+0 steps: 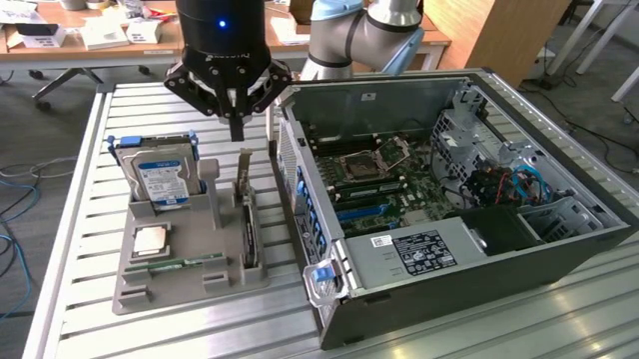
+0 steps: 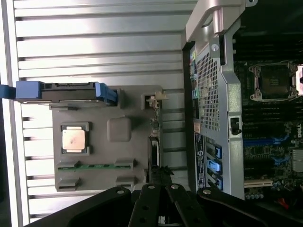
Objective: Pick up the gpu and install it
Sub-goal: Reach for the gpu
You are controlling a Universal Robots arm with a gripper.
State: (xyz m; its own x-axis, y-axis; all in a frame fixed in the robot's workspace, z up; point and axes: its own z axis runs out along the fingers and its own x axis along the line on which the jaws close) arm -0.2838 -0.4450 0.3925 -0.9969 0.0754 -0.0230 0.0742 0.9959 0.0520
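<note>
The gpu (image 1: 245, 203) stands on its long edge in a slot on the right side of the grey holder (image 1: 140, 293), with its metal bracket end pointing up. In the wrist view the gpu (image 2: 153, 142) shows as a thin dark strip seen edge-on. My gripper (image 1: 236, 132) hangs just above the card's top end, fingers shut together and holding nothing. In the wrist view my gripper (image 2: 159, 182) lines up over the card's edge. There is a small gap between the fingertips and the card.
The holder also carries a blue-labelled hard drive (image 1: 160, 178), a CPU (image 1: 152, 239) and a green RAM stick (image 1: 185, 262). To the exterior view's right lies the open computer case (image 1: 559, 247), showing its motherboard (image 1: 372, 178). All of it rests on a slatted metal table (image 1: 170, 329).
</note>
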